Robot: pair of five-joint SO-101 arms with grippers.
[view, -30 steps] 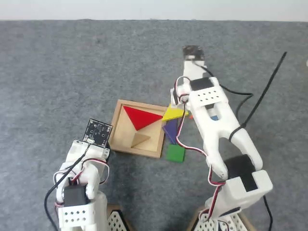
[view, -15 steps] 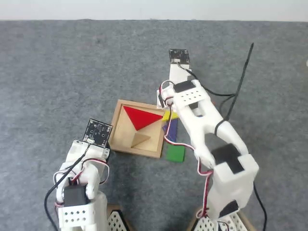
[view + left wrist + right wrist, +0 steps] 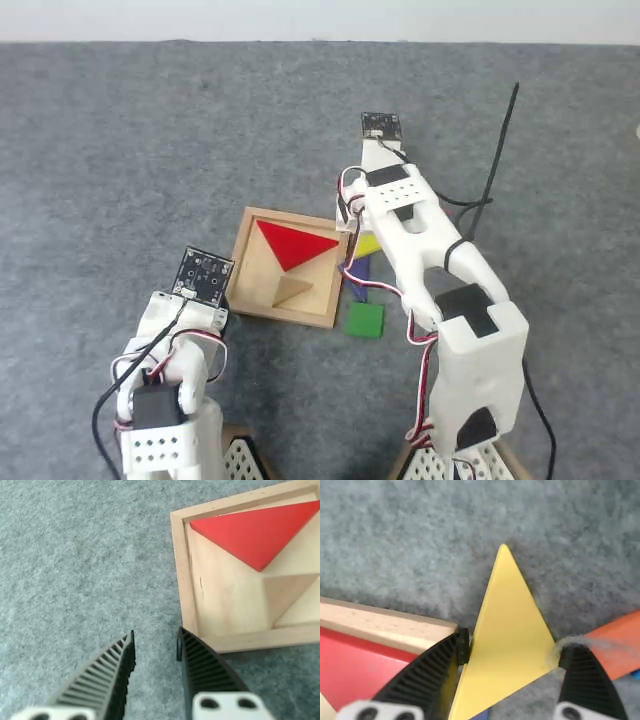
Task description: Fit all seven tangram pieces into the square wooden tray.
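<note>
The left arm's fingers (image 3: 117, 667) hang spread over the grey table (image 3: 75, 555), just beside the wooden tray (image 3: 181, 580), which holds a red triangle (image 3: 255, 530). Farther off, the right arm's fingers (image 3: 432, 672) are open around the yellow triangle (image 3: 507, 635) at the tray's corner.

The right arm (image 3: 425, 245) is hiding most of the yellow triangle (image 3: 367, 246) and purple piece (image 3: 360, 272), and the orange piece (image 3: 612, 642) is running off-frame.

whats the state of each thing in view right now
tray, part filled, two pieces in
red triangle, flat in the tray
wooden triangle, flat in the tray
yellow triangle, between the open jaws of the right gripper beside the tray corner
green square, on the carpet outside the tray
left gripper, open, empty over the carpet
</note>
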